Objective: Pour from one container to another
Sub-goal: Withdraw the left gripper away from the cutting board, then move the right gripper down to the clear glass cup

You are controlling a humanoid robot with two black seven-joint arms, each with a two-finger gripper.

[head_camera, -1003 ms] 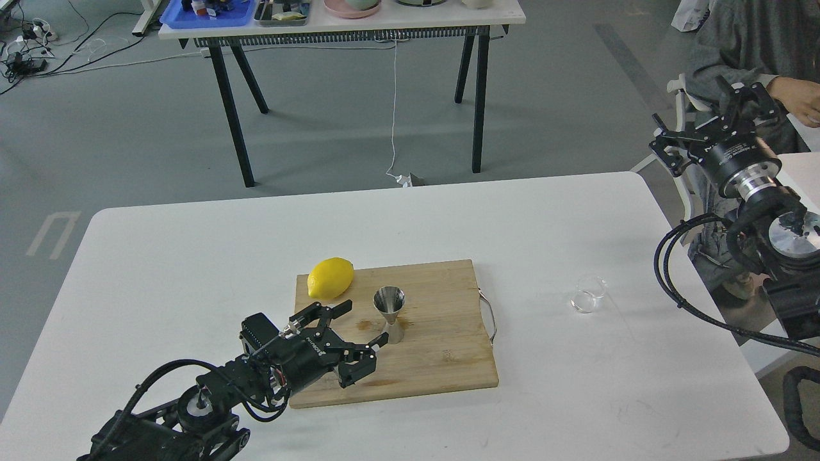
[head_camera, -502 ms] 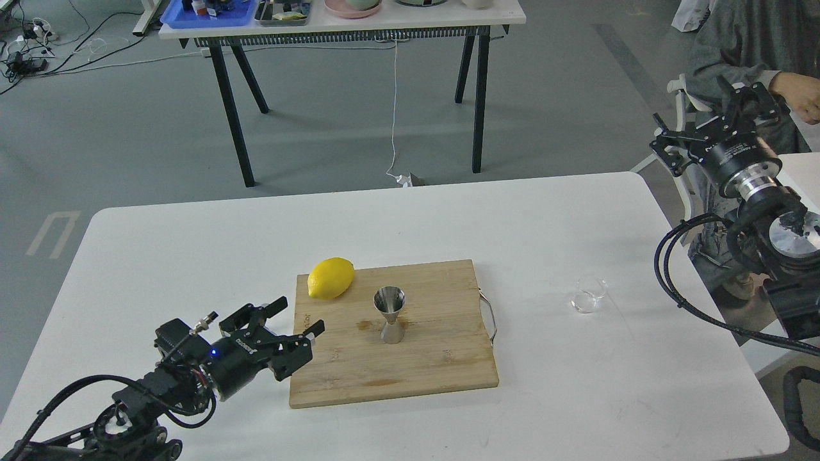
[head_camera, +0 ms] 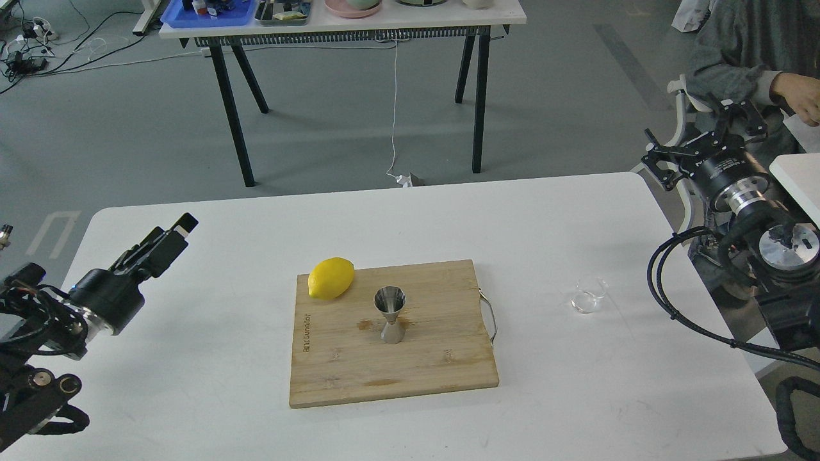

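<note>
The small clear glass cup [head_camera: 589,295] stands alone on the white table, right of the board. The steel jigger [head_camera: 389,314] stands upright in the middle of the wooden cutting board [head_camera: 423,358]. My left gripper [head_camera: 172,234] hangs over the table's left edge, far from the jigger; I see it side-on and its fingers overlap, with nothing seen in it. My right gripper [head_camera: 695,125] is raised beyond the table's far right corner, well above and behind the cup. Its jaws stand open and hold nothing.
A yellow lemon [head_camera: 330,278] lies on the board's far left corner, close to the jigger. A metal handle [head_camera: 491,317] sticks out of the board's right side. A person's hand [head_camera: 801,96] is just behind my right gripper. A second table [head_camera: 339,25] with trays stands far back.
My left arm has pulled back from beside the jigger, off the board, to the table's left edge, and turned side-on. The right gripper shifted slightly left. Cup and jigger have not moved.
</note>
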